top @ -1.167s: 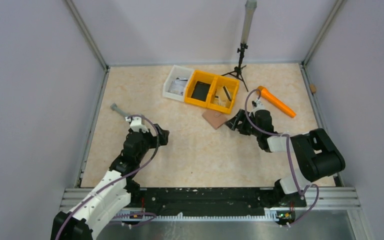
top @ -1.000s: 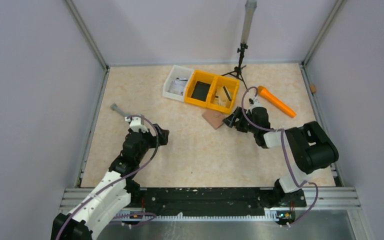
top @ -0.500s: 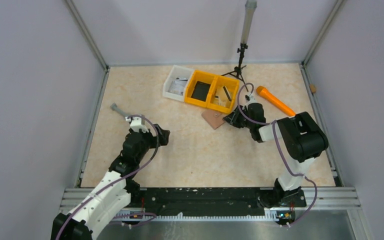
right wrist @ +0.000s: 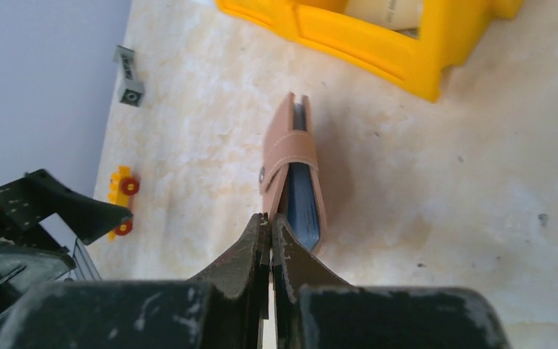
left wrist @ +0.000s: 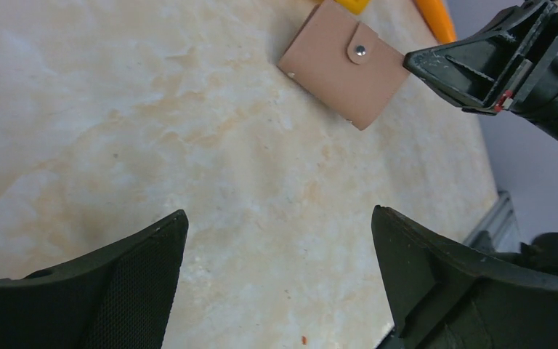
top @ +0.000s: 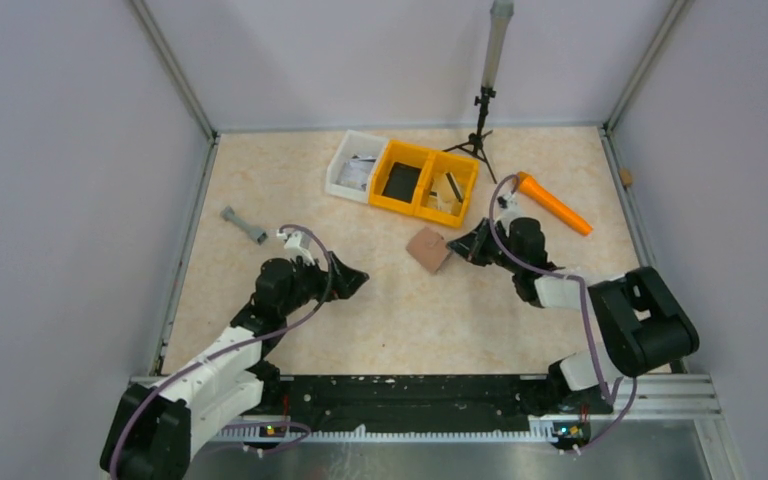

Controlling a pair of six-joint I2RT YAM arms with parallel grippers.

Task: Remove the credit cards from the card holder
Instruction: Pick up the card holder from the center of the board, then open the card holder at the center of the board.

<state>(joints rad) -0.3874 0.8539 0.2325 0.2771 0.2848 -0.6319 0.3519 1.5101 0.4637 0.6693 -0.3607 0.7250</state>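
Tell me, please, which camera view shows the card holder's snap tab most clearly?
The left wrist view: the card holder is closed, tab and snap facing the camera. The right wrist view shows it edge-on, its tab foreshortened. The top external view shows only a small brown square, no tab discernible.

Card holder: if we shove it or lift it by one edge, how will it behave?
Probably tips, not slides: the right gripper holds the card holder by its edge, tilted up off the table. Likely flexes somewhat: it looks like thin leather, its edge gaping beside the snapped tab. Probably light, so a nudge may spin it.
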